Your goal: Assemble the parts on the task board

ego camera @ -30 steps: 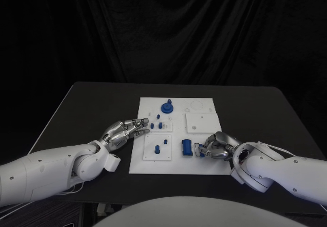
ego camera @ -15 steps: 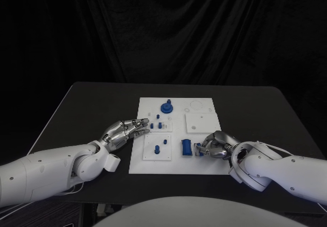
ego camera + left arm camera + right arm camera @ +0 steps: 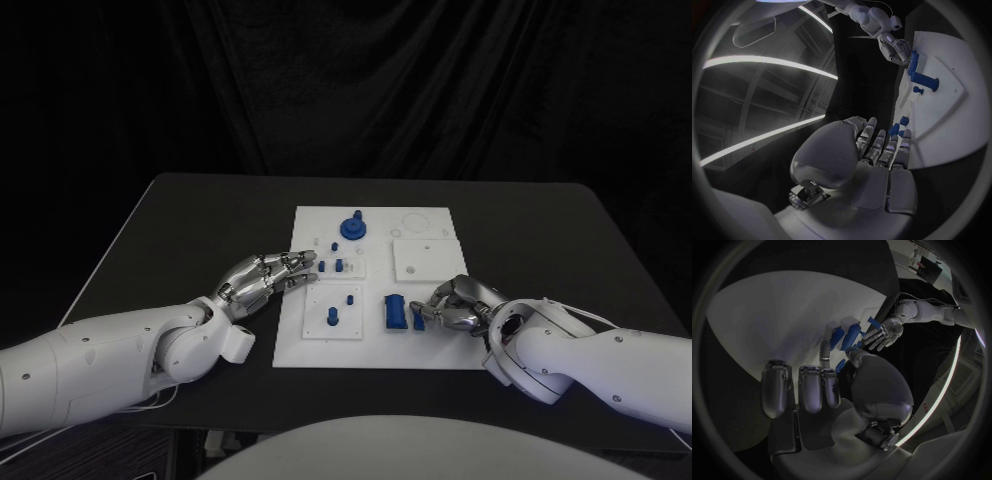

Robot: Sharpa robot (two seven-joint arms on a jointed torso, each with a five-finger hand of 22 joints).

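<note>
black table [image 3: 188, 220] bears task board [image 3: 433, 350]; right hand [image 3: 459, 305] pinches part [image 3: 418, 320].

The right hand [image 3: 459, 305] covers part of a small blue part [image 3: 418, 320] near the task board's [image 3: 433, 355] right edge, so whether thumb and finger actually pinch it cannot be told. The tiny blue pegs [image 3: 336, 265] by the left hand's fingertips [image 3: 303, 262] can be told apart. Both arms are cut off by the picture's edges.
</note>
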